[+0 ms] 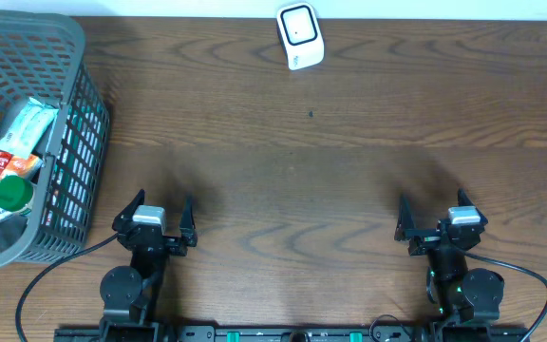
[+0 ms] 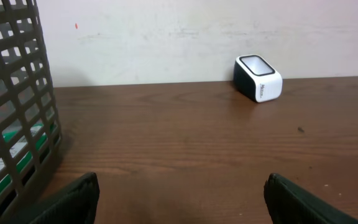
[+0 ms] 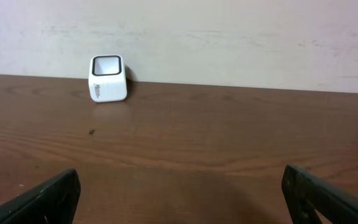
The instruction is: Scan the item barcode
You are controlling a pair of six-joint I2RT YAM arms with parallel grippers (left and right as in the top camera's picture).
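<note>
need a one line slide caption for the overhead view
Open, empty left gripper and right gripper; grey basket of snacks at left, white scanner at far edge.

The basket (image 1: 76, 119) stands at the left edge of the table (image 1: 330, 190), with snack packets (image 1: 25, 128) inside it. The barcode scanner (image 1: 300, 36) sits at the far edge, near the middle. The left gripper (image 1: 162, 205) and right gripper (image 1: 432, 204) are at the near edge, well apart.

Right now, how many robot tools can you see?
2. The left tool is at the near edge beside the basket; the right tool is at the near edge on the other side. Both are open. None look hidden.
</note>
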